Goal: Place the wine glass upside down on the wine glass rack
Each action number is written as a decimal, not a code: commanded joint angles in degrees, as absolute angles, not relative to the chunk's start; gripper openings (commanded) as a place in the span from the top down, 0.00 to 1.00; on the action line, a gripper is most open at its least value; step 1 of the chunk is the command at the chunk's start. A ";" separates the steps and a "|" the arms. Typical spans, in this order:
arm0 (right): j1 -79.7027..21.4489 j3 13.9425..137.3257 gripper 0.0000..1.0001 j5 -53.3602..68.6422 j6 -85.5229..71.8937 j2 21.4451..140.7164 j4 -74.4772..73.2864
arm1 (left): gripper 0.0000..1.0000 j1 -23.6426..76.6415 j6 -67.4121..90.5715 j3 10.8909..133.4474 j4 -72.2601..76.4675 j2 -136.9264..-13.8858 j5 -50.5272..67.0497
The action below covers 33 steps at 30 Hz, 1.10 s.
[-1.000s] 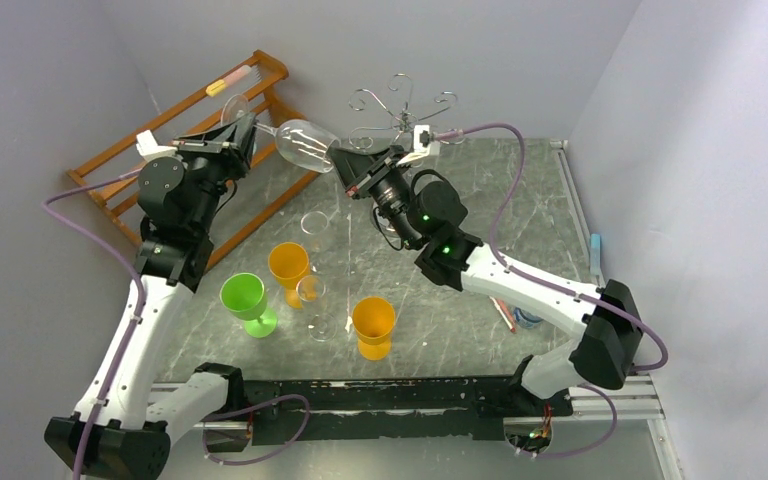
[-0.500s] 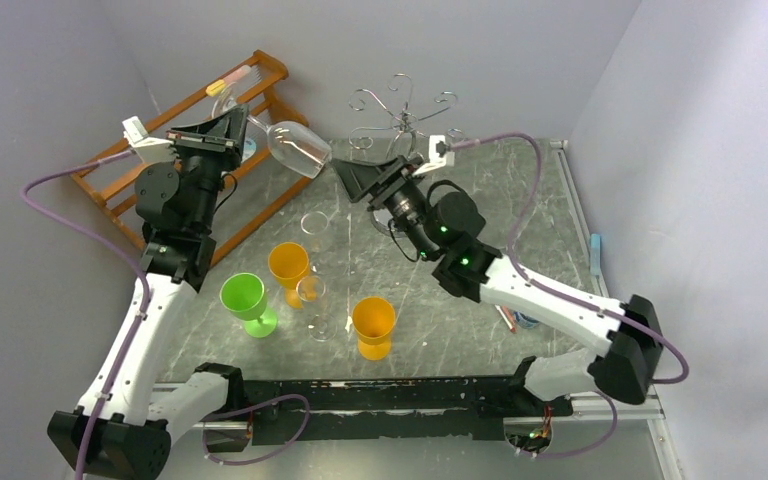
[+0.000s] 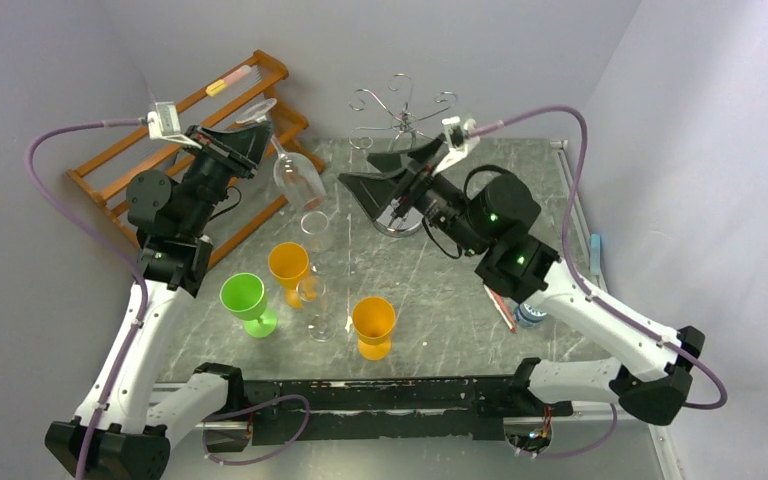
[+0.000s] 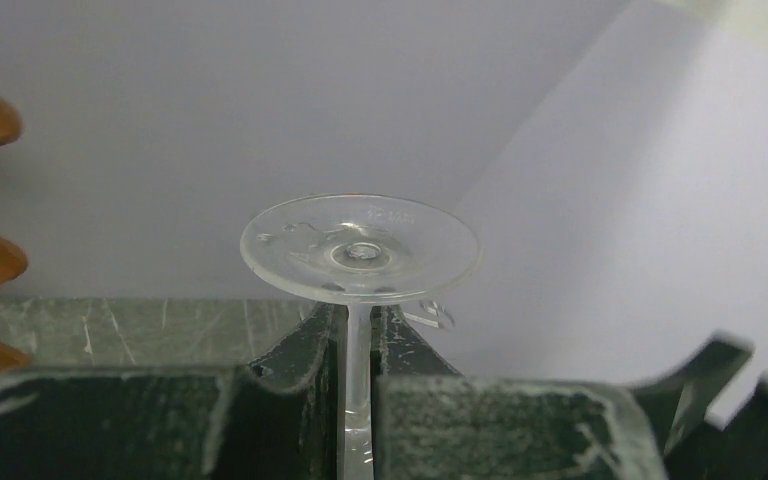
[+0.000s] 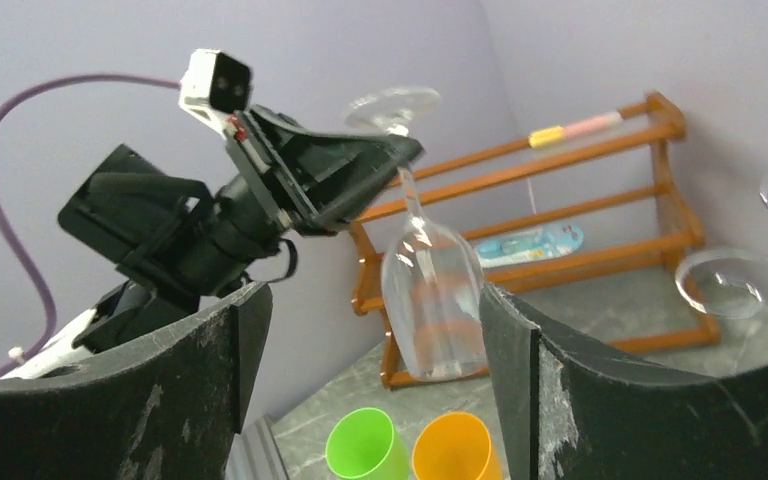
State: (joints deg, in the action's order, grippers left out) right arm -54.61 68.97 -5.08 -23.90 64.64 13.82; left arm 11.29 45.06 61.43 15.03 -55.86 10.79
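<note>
wine glass [image 3: 297, 180] hanging upside down, foot on top, its stem nearly upright and pinched in the left gripper [image 3: 256, 138]. silver wire rack [image 3: 401, 112] stands off to its right and further back. right gripper [image 3: 375, 172], spread and empty, sits between them.

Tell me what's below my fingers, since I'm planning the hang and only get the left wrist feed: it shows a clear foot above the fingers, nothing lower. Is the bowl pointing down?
Observer: Yes. The wine glass hangs bowl down, slightly tilted, with the left gripper shut on its stem.
Operator: Is the other arm touching it?
Observer: No. The right gripper is open and apart from the bowl, fingers facing it.
Operator: Where's the rack?
Observer: The wine glass rack stands at the table's back, behind the right gripper.
</note>
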 commanded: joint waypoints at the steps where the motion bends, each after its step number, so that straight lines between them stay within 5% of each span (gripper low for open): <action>1: -54.71 80.10 0.20 6.85 -15.79 70.66 -1.89 | 0.95 11.07 35.86 63.90 20.66 -53.98 26.60; 13: -54.84 94.34 0.33 16.10 -18.10 83.40 -8.89 | 0.95 11.16 43.01 63.53 30.08 -55.08 44.09; 21: -54.83 91.11 0.51 16.69 -21.74 84.57 -1.13 | 0.95 11.16 46.66 62.04 33.74 -54.67 45.44; 29: -54.84 87.67 0.48 12.79 -22.00 84.54 5.72 | 0.95 11.16 44.84 61.69 29.37 -53.19 42.85; 33: -54.84 86.60 0.62 12.91 -21.95 84.76 7.73 | 0.95 11.16 45.05 61.71 28.41 -52.86 42.10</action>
State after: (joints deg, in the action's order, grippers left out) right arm -54.61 88.14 13.96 -22.13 84.23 4.58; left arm 11.29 44.80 61.43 27.11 -54.68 43.40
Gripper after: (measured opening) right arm 0.437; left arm 0.097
